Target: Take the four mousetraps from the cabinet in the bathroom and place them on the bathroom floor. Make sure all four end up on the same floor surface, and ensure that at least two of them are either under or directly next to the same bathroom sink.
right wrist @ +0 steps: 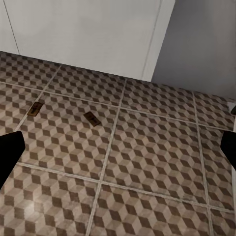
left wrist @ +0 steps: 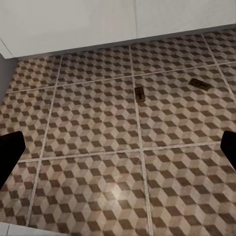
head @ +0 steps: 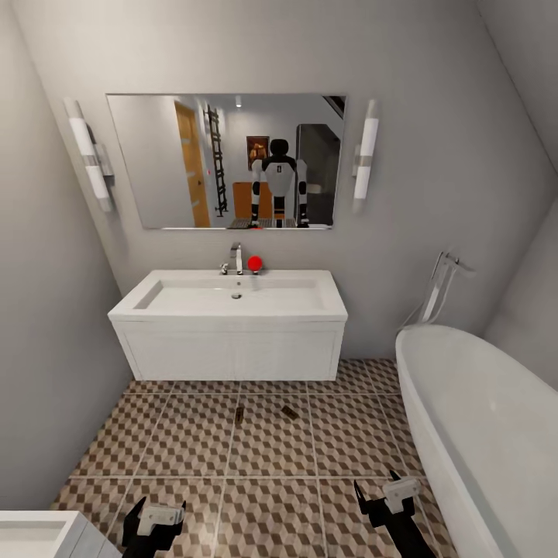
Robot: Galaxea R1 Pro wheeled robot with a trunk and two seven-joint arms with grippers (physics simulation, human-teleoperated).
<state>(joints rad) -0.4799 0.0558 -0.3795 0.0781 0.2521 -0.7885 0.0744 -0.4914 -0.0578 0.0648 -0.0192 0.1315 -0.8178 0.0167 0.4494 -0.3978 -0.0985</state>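
Note:
Two mousetraps lie flat on the cube-patterned bathroom floor just in front of the bathroom sink: one and another a little to its right. My left gripper hangs open and empty above the tiles, well short of them. My right gripper is also open and empty, nearer the tub. The mirror reflects the orange-tan cabinet behind me.
A white bathtub fills the right side, with its chrome filler at the wall. A white basin corner sits at my lower left. A red ball-like object rests beside the faucet. Walls close in on both sides.

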